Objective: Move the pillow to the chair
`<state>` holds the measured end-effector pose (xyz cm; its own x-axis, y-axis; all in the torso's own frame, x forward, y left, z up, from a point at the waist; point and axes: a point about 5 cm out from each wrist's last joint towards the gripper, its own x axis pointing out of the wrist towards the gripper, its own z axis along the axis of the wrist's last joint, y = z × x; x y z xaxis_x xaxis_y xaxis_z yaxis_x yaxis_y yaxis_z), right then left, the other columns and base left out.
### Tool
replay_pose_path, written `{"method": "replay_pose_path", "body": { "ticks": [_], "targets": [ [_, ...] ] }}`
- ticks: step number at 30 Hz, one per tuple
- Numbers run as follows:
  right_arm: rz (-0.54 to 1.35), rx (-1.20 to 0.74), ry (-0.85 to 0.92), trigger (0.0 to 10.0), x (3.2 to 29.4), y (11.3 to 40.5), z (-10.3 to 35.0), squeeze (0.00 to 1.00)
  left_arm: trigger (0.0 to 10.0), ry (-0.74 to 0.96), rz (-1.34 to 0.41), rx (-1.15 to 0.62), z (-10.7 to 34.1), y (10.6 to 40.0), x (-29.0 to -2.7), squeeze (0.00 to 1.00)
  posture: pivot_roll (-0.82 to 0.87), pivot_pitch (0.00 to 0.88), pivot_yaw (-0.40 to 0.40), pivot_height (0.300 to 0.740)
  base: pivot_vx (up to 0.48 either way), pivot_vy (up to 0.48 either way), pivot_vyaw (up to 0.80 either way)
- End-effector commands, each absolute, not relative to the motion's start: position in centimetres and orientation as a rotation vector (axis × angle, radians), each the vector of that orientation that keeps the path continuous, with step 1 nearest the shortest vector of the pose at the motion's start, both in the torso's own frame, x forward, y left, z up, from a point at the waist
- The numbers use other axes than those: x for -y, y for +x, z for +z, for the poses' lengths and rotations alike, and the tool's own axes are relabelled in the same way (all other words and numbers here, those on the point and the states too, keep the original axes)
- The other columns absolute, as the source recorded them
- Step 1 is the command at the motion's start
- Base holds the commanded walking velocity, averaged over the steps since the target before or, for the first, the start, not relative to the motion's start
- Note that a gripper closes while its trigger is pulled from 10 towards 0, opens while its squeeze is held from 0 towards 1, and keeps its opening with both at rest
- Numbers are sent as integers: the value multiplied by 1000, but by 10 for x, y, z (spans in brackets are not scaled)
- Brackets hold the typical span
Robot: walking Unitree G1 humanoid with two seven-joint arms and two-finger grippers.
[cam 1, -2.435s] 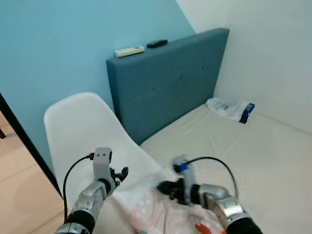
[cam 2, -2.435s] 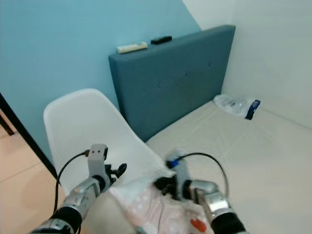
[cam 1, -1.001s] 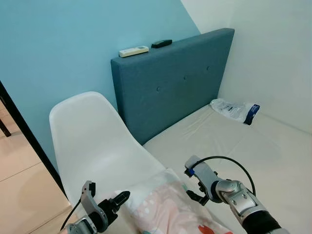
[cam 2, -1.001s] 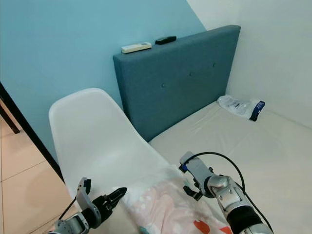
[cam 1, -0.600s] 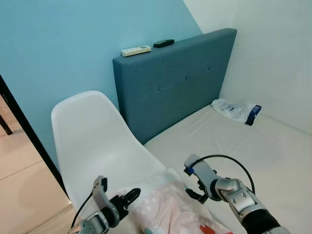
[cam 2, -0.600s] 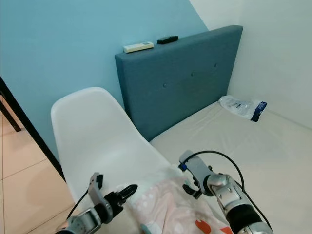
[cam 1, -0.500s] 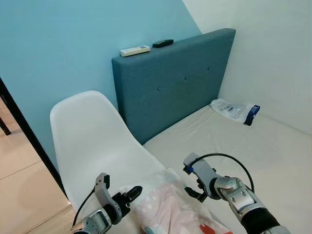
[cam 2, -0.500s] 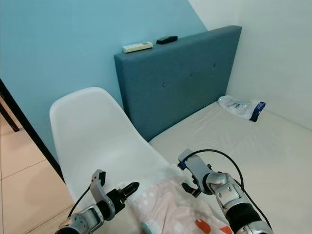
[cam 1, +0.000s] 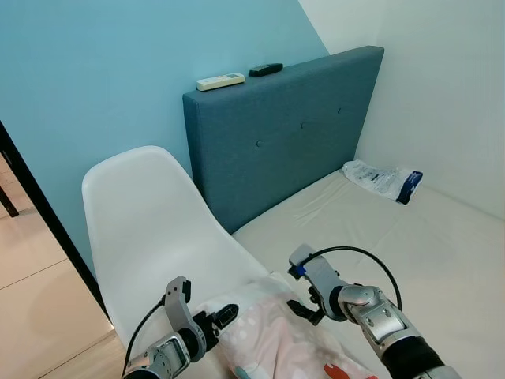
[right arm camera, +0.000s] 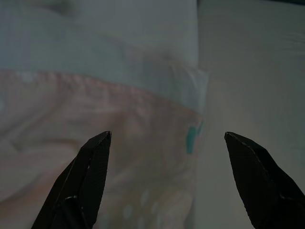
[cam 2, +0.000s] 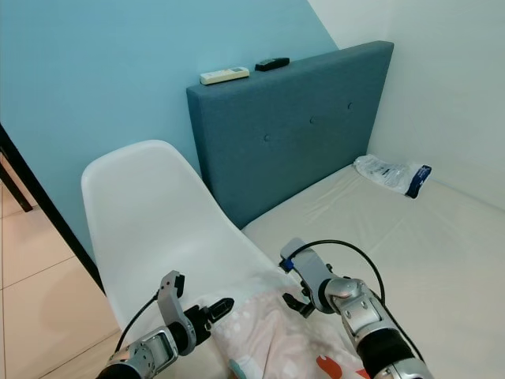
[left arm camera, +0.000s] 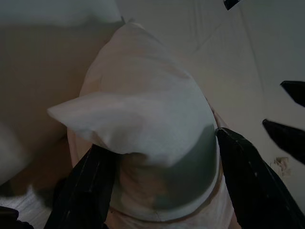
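Left gripper [left arm camera: 157, 162] with fingers [left arm camera: 86, 183] spread wide around one corner of the pillow [left arm camera: 143, 124], touching it. Right gripper [right arm camera: 169, 179] spread wide just above the pillow's edge, holding nothing. The head views add the chair [cam 1: 150, 229] that the pillow lies on, and the bed [cam 1: 410, 245] beside the right gripper

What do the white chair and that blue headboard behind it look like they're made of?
The white chair looks like moulded plastic: one smooth, seamless shell with a soft sheen. The blue headboard looks upholstered in matte woven fabric, dimpled by tufted buttons; what lies underneath can't be seen.
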<state>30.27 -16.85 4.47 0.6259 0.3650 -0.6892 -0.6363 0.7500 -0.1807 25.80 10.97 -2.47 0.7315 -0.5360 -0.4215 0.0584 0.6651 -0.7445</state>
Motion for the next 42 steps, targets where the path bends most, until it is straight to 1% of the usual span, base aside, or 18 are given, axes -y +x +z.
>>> {"method": "replay_pose_path", "body": {
  "ticks": [1,3,4,5,6,13,17,25,28,31,32,33,34,35,36,40,41,42],
  "targets": [
    [583,-658,-425,10000,168,307,49,0,10000,-760,-371,-698,-26,257,-109,0,-16,0,-19,740,0,0,0],
    [568,-648,-420,10000,170,310,52,0,10000,-760,-375,-680,-23,260,-114,0,-14,0,-20,740,0,0,0],
    [560,-643,-419,10000,171,311,53,0,8196,-764,-381,-662,-21,263,-116,0,-14,0,-19,740,0,0,0],
    [553,-638,-418,10000,172,312,54,0,5333,-771,-382,-643,-18,265,-119,0,-14,0,-18,740,0,0,0],
    [549,-636,-418,10000,172,313,55,0,0,-776,-382,-631,-17,267,-120,0,-14,0,-18,740,0,0,0],
    [531,-616,-398,10000,173,316,57,0,0,-780,-463,-562,-3,277,-123,0,-11,0,-18,740,0,0,0],
    [532,-587,-332,10000,173,319,62,0,0,-781,-554,-525,7,279,-121,0,-8,0,-19,740,0,0,0],
    [511,-574,-297,10000,184,322,68,0,0,-765,-580,-524,7,277,-119,0,-7,0,-22,740,0,0,0],
    [528,-476,-161,10000,189,326,84,0,0,-782,-618,-480,15,280,-118,0,-3,0,-21,740,0,0,0],
    [590,-400,-76,10000,189,326,95,0,0,-797,-653,-447,22,282,-117,0,-1,0,-22,740,0,0,0],
    [665,-360,-34,10000,188,322,103,0,0,-806,-673,-428,27,283,-116,0,-1,0,-20,740,0,0,0],
    [843,-307,13,10000,188,307,115,0,0,-820,-716,-396,35,285,-113,0,-1,0,-20,740,0,0,0],
    [843,-307,13,10000,188,307,115,0,0,-820,-716,-396,35,285,-113,0,-1,0,-20,740,0,0,0],
    [978,-351,-19,10000,197,291,117,0,0,-828,-769,-369,44,286,-109,0,-2,0,-20,740,0,0,0],
    [978,-351,-19,10000,197,291,117,0,0,-828,-769,-369,44,286,-109,0,-2,0,-20,740,0,0,0],
    [909,-679,-371,10000,245,279,93,0,0,-851,-951,-280,68,281,-96,0,-4,0,-25,740,0,0,0],
    [909,-679,-371,10000,245,279,93,0,0,-851,-951,-280,68,281,-96,0,-4,0,-25,740,0,0,0],
    [883,-694,-412,10000,254,279,95,0,0,-852,-992,-261,74,278,-94,0,-4,0,-25,740,0,0,0]
  ]
}}
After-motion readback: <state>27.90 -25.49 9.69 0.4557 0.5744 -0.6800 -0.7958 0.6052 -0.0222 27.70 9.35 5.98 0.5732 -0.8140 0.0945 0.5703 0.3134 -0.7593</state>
